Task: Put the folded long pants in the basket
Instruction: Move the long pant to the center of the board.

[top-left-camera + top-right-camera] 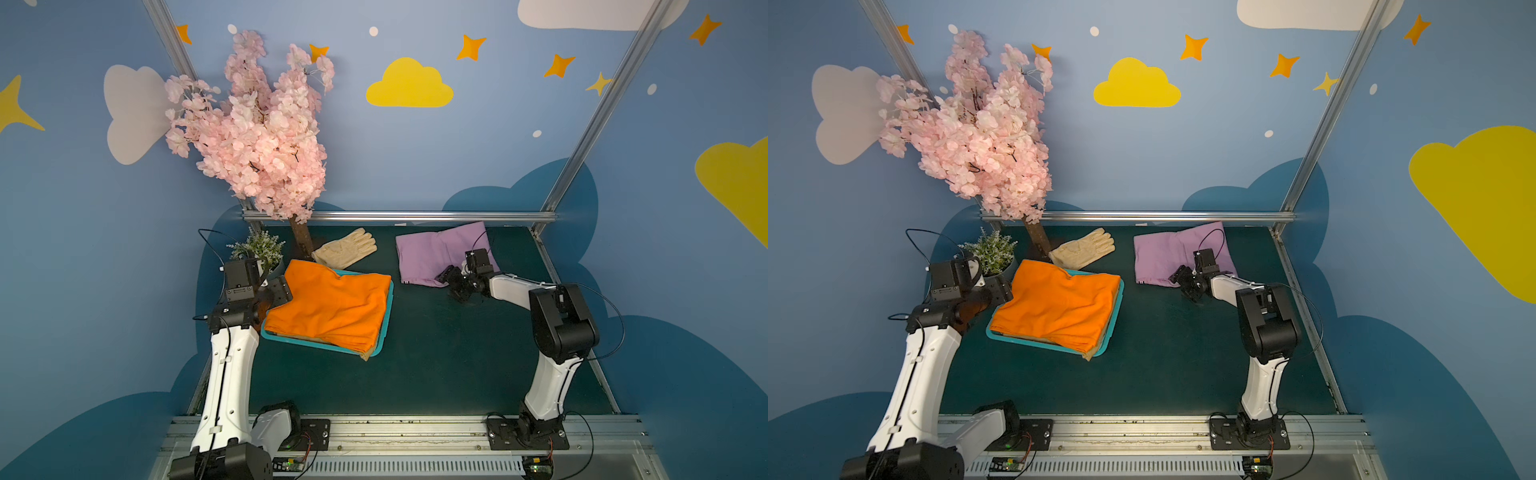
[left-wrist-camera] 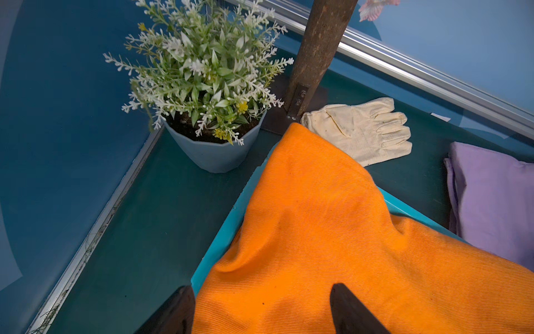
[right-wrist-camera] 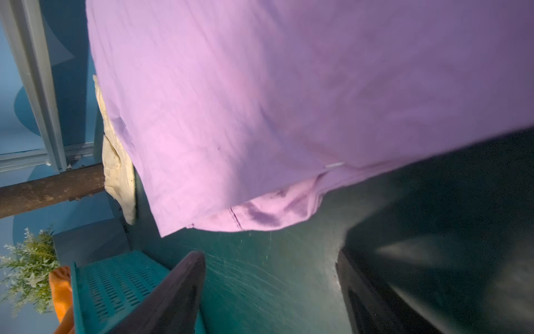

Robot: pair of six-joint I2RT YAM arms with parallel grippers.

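The orange pants (image 1: pixel 328 307) lie on top of the pile in the basket (image 1: pixel 384 332). They spread a little wider than it, so one corner laps over the far rim toward the cream glove (image 1: pixel 345 248). A tan edge (image 1: pixel 365 354) pokes out beneath them at the near corner, so at least one more pair lies under there. What else is below I can't make out from here.

The left tool (image 2: pixel 261 289) sits at the basket's left end with its jaws spread wide, one tip beside the rim and one over the orange cloth. It has hold of nothing. My reading is that it is there simply because that is where the cloth was set down.

The lilac pants (image 1: pixel 432 253) are the pair left out. They lie folded flat on the desk (image 1: pixel 436 353) at the far right, well apart from the basket. The right tool (image 3: pixel 270 253) is low beside their near edge, jaws wide apart with only bare desk between them. That looks like a line-up to slide under or pinch that folded edge. The loose under-layer bulging out there might slip free if only the top fold is caught.
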